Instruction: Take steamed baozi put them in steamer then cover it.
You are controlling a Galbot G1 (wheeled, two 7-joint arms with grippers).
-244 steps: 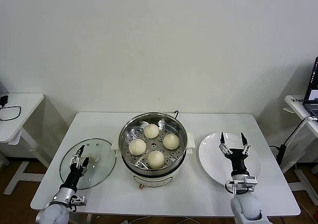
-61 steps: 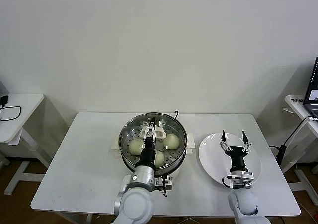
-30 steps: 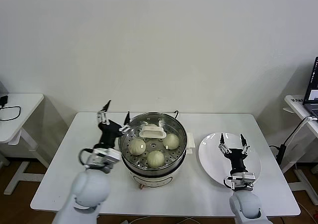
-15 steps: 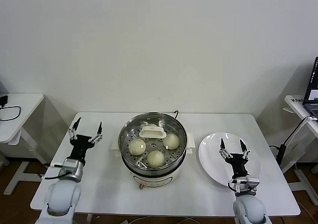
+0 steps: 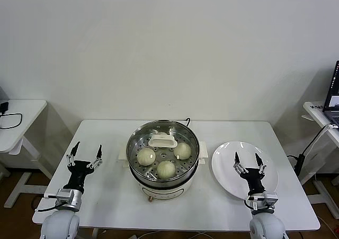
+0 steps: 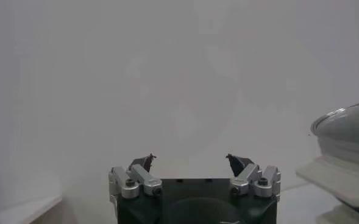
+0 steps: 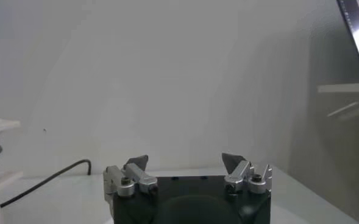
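The steamer (image 5: 139, 146) stands mid-table, a shiny steel pot on a cream base. The cover (image 5: 185, 134), clear glass with a cream handle (image 5: 162, 140), rests on it. Three baozi show through the glass: one (image 5: 146, 156) on the left, one (image 5: 182, 150) on the right, one (image 5: 166, 169) at the front. My left gripper (image 5: 85, 153) is open and empty over the table's left front, well apart from the pot. In the left wrist view this gripper (image 6: 190, 159) points forward with the cover's rim (image 6: 347, 125) off to one side. My right gripper (image 5: 247, 162) (image 7: 184, 159) is open and empty above the plate.
A flat white plate (image 5: 228, 153) lies right of the steamer. A black cable (image 5: 187, 121) (image 7: 51, 173) runs behind the pot. The white table (image 5: 100, 188) has bare surface on its left half. Side desks stand at the far left and far right.
My left arm has drawn away from the steamer to the table's left front, leaving the cover on the pot. My right gripper has sunk slightly toward the front edge.
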